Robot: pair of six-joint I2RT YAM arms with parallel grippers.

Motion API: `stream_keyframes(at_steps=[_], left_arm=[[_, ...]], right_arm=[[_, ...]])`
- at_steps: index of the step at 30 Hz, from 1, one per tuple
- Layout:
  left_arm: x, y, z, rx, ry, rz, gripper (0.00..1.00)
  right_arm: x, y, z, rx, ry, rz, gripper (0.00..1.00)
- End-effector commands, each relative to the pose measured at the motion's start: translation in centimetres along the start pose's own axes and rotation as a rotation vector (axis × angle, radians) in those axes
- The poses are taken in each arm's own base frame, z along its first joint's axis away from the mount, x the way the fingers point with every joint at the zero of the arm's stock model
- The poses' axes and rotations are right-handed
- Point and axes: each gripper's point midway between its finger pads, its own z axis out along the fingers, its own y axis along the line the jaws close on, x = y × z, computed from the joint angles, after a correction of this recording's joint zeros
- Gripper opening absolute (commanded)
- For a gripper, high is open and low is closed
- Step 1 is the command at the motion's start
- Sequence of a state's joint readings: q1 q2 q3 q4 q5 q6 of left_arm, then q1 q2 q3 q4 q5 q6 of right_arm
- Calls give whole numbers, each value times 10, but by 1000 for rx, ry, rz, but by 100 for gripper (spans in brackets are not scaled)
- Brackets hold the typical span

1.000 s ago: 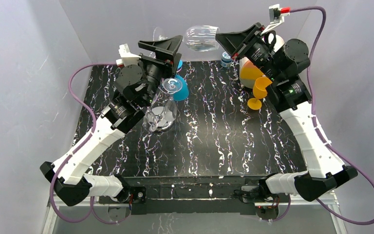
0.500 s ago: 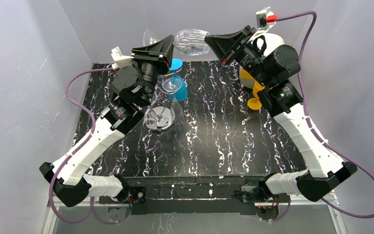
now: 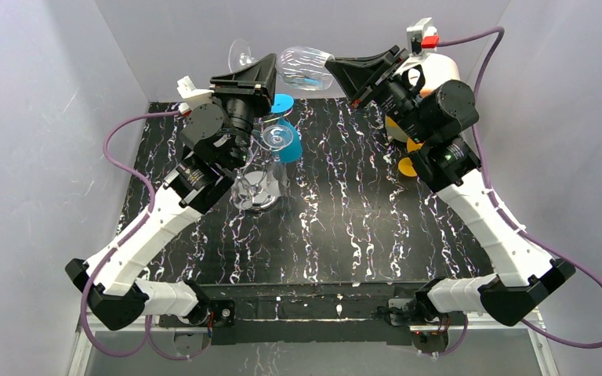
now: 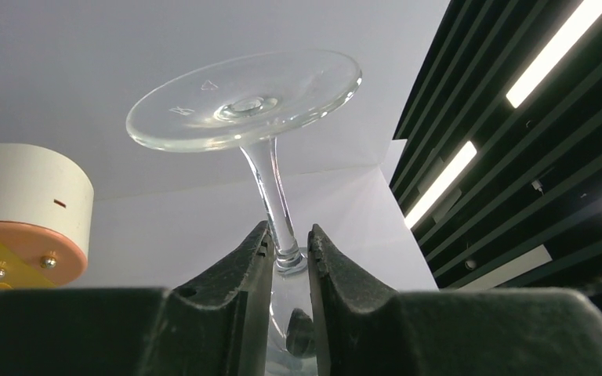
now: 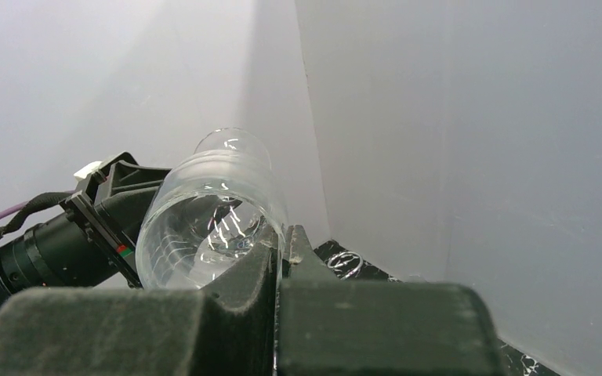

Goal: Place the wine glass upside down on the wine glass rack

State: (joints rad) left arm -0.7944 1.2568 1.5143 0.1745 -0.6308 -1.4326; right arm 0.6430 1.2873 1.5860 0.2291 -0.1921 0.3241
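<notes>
Holding the wine glass (image 3: pixel 304 66) sideways in mid-air over the far edge of the table (image 3: pixel 345 227), two grippers shared it. Left gripper (image 4: pixel 290 235) pinched the stem, right gripper (image 5: pixel 280 239) nipped the bowl rim. Wine glass rack (image 3: pixel 260 188) stood below, nearer, left of centre, glass not on it. Inverting and hanging were left, by my read. Stem hidden in top view. Rack's wire arms hard to make out. Blue object (image 3: pixel 290 147) behind it unclear.
</notes>
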Motion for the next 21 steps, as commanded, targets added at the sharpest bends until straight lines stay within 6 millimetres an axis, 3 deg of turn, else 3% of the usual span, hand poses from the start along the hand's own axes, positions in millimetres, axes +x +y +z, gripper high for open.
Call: stream_keyframes(at_steps=[1, 11, 16, 21], left_arm=[[-13, -13, 3, 15, -74, 20, 17], [-21, -12, 4, 8, -115, 64, 17], [-22, -8, 6, 1, -130, 82, 24], [-20, -3, 7, -4, -127, 88, 18]], right_arm=[[-33, 35, -10, -126, -86, -49, 1], [-33, 36, -15, -119, -86, -49, 1], [-35, 31, -15, -82, -98, -32, 1], [-38, 24, -17, -39, -113, -27, 1]])
